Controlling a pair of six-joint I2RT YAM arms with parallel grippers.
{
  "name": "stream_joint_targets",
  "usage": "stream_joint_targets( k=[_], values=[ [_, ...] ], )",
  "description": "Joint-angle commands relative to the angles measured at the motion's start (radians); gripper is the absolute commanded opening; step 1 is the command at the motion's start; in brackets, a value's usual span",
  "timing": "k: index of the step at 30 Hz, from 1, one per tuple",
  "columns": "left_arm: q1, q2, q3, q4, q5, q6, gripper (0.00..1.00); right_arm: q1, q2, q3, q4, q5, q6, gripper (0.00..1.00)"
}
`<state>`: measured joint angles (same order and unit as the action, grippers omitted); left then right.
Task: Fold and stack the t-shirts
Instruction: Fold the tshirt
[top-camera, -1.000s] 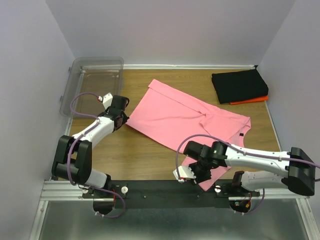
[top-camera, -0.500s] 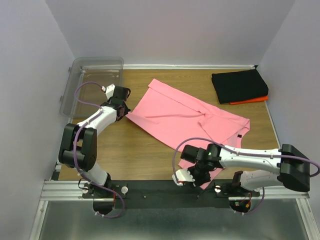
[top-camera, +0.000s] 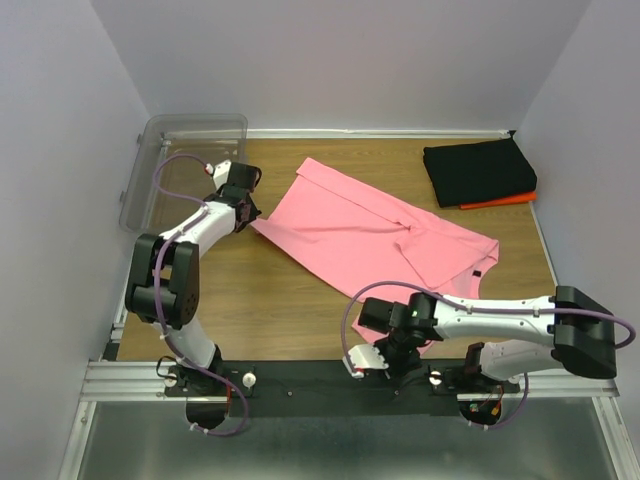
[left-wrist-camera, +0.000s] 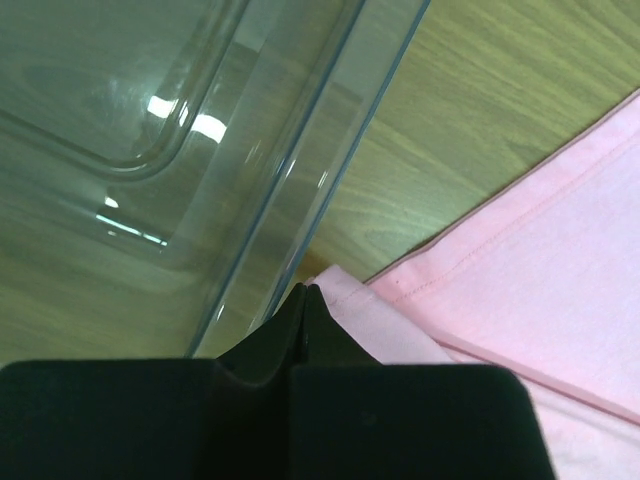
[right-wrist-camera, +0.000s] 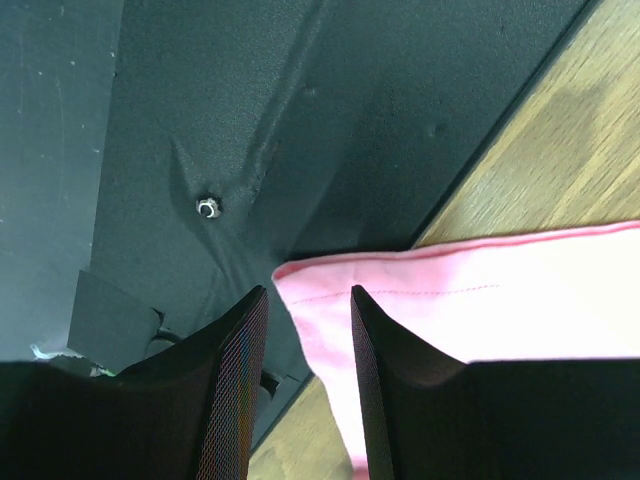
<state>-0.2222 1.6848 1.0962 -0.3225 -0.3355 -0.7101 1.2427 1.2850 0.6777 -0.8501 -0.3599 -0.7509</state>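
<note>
Three t-shirts on the table (top-camera: 270, 310). Pink t-shirt (top-camera: 370, 230) spread mid-table, long axis slanting from far left to near right, dark neck label toward the right. Black t-shirt (top-camera: 478, 170) folded at far right over orange t-shirt (top-camera: 500, 200), mostly hidden. Left gripper (left-wrist-camera: 303, 295) closed on the pink far-left corner beside the clear bin (left-wrist-camera: 150, 120). Right gripper (right-wrist-camera: 308, 292) parted around the near corner, grip unclear; that corner hidden under the arm from above.

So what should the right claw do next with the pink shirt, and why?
Probably shut the right gripper. Its jaws stand open around a corner of the plain pink cloth t-shirt, over the black base plate, while the left gripper looks pinched shut on another corner beside the clear plastic bin. Folding likely needs both holds.
</note>
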Motion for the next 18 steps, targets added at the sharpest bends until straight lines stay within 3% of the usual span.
stream_joint_targets(
  k=[1,18],
  values=[
    [0.012,0.041,0.048,-0.01,0.007,0.026,0.0,0.011,0.028,0.026,0.013,0.027,0.024,0.46],
    [0.027,0.092,0.105,-0.018,0.024,0.054,0.0,0.029,0.117,-0.006,0.068,0.039,0.051,0.36]
  ],
)
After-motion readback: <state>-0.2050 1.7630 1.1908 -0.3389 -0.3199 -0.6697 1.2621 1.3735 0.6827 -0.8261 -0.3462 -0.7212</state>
